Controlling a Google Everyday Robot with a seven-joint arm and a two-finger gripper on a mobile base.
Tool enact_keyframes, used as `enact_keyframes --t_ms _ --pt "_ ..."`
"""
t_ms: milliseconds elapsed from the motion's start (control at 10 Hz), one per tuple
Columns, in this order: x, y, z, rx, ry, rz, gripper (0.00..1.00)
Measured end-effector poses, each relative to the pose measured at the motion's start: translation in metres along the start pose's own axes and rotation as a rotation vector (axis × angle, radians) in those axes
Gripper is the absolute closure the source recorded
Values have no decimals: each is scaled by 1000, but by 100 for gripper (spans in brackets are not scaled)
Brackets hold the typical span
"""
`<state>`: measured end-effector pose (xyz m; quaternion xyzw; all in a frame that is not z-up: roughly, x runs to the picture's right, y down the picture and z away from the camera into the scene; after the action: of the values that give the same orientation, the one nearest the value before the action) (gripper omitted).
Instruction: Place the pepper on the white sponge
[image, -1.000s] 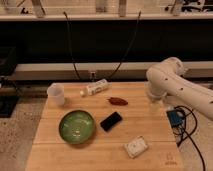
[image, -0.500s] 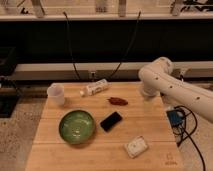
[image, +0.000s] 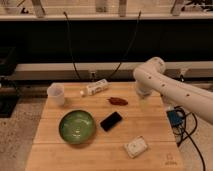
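Camera view: wooden table on speckled floor, claw over its far-right edge, state impossible to tell.

end effector hidden behind arm, arm cropped

The pepper, small, dark red-brown and tapered, is seen lying flat on the far half of the wooden table, its length running left to right. The white sponge, an off-white rounded rectangle with a paler centre, is laid flat and slightly skewed near the front edge, well apart from the pepper. The gripper is held just right of the pepper.
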<state>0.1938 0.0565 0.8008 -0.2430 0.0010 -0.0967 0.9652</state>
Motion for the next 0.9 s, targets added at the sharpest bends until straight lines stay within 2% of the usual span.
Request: enact_keyframes --t_ms 700,900 --pt "-14 -22 32 -12 -24 -77 20" --pt "-21 -25 46 -30 -36 -106 20"
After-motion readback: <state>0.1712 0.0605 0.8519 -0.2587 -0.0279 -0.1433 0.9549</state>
